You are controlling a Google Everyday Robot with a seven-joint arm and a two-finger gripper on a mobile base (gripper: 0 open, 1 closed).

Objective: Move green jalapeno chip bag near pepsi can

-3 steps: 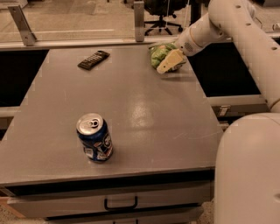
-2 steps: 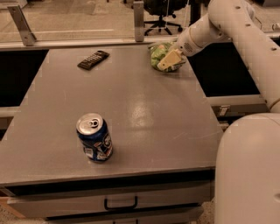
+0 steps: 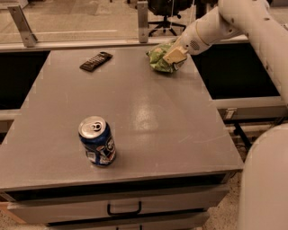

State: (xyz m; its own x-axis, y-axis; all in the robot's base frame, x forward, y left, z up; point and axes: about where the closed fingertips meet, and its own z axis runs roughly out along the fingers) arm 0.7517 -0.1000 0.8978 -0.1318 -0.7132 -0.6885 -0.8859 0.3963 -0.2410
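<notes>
The green jalapeno chip bag [image 3: 157,57] is at the far right of the grey table [image 3: 148,117], crumpled, with my gripper [image 3: 169,58] closed on its right side. One tan finger pad [image 3: 175,55] shows in front of the bag; the other finger is hidden behind it. The white arm reaches in from the upper right. The pepsi can [image 3: 97,141] stands upright near the table's front left, blue with a silver top, far from the bag and gripper.
A dark snack bar [image 3: 96,61] lies at the table's far left. A drawer with a black handle [image 3: 123,210] sits under the front edge. A railing and an office chair [image 3: 165,13] stand behind the table. The robot's white body [image 3: 265,179] is at the right.
The gripper and the chip bag have shifted slightly left and up together. The can and snack bar have not moved.
</notes>
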